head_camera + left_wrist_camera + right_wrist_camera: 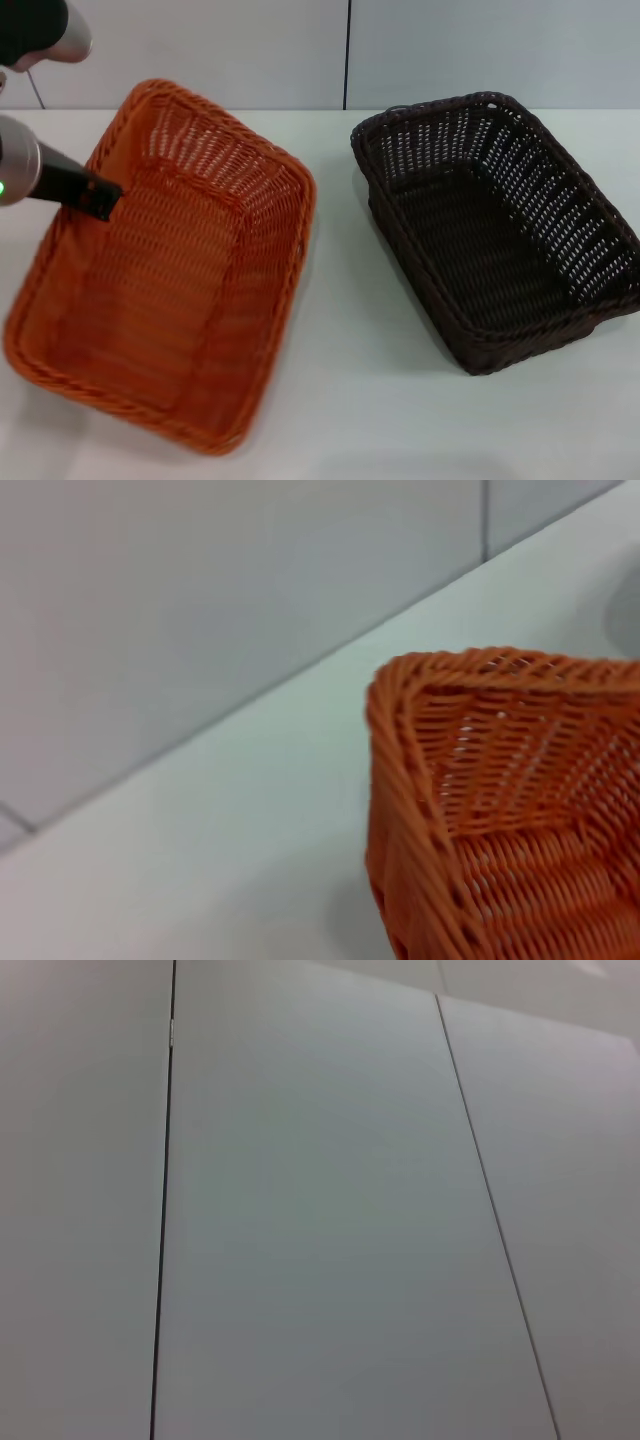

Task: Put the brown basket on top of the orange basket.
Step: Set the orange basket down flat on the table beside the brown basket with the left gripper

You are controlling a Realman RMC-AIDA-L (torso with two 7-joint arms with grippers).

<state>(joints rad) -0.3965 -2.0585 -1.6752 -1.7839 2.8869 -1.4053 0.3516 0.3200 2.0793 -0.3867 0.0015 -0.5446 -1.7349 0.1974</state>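
— Where are the two baskets?

— Well apart, the brown one on a white table, the orange one lifted off it. The brown basket is set on the right side, upright, with nothing seen in it. The orange basket is held on the left, also upright, angled slightly.

— And the grippers?

— The left gripper is seen low at the orange basket's left rim, its dark tip over the inside wall. It has hold of the rim. The right gripper is not shown; only wall panels are seen from its wrist.
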